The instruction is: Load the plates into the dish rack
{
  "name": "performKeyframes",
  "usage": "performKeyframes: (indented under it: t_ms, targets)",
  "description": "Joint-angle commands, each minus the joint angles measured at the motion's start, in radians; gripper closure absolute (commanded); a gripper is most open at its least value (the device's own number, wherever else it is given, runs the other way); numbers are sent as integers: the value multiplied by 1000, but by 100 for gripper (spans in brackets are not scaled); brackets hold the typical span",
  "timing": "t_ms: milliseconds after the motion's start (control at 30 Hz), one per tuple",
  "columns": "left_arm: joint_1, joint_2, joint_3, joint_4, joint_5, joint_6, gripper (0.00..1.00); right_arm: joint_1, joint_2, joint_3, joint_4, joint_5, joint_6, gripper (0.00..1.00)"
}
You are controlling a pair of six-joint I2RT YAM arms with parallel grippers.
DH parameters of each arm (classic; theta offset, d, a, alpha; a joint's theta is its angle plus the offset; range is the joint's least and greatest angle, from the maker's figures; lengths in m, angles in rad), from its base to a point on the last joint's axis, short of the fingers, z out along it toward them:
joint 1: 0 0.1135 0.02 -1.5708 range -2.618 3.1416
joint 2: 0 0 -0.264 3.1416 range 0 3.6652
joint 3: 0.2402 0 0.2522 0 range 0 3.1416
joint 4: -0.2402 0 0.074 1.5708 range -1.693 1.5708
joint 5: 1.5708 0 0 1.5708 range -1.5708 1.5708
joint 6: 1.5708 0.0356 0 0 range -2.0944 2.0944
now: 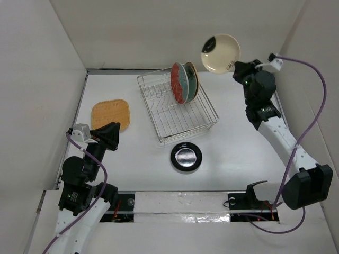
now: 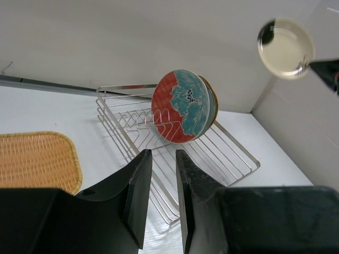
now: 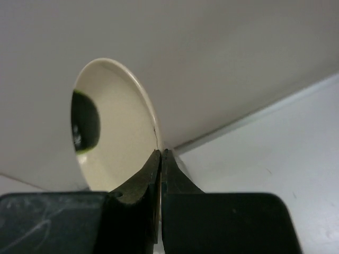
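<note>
Right claw (image 3: 160, 157): pinched on small round cream plate (image 1: 221, 53) rim, far right
Left claw (image 2: 163, 159): barely ajar, empty
Silver wire dish rack (image 1: 159, 108): red teal-flowered plate (image 1: 179, 84) upright

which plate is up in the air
The small cream plate, held by the right hand; the black plate and orange wicker mat lie on the table, others stand in the dish rack.

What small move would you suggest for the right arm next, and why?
Probably swing the cream plate left and down toward the dish rack: the right gripper pinches its rim high, right of the rack, and free prongs stand beside the red plate.
</note>
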Motion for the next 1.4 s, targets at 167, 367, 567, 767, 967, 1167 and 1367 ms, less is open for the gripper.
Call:
performKeyframes:
  t_ms: [167, 367, 567, 767, 967, 1167, 1367]
  targets:
    - [-4, -8, 12, 42, 7, 4, 78, 405, 314, 564, -270, 396, -562, 100]
    - [-4, -11, 12, 40, 8, 4, 78, 577, 612, 958, -421, 618, -832, 100]
    - [-4, -9, 12, 40, 8, 4, 78, 625, 836, 1162, -435, 715, -956, 100]
    - [-4, -9, 13, 40, 11, 4, 78, 643, 952, 1214, -412, 776, -1033, 100]
    - [-4, -5, 13, 42, 13, 4, 78, 643, 1011, 1195, -396, 807, -1058, 100]
    - [-4, -5, 13, 40, 10, 4, 78, 643, 1037, 1146, -415, 777, -1009, 100]
    - [-4, -5, 13, 40, 10, 4, 78, 672, 1072, 1107, -464, 727, -909, 100]
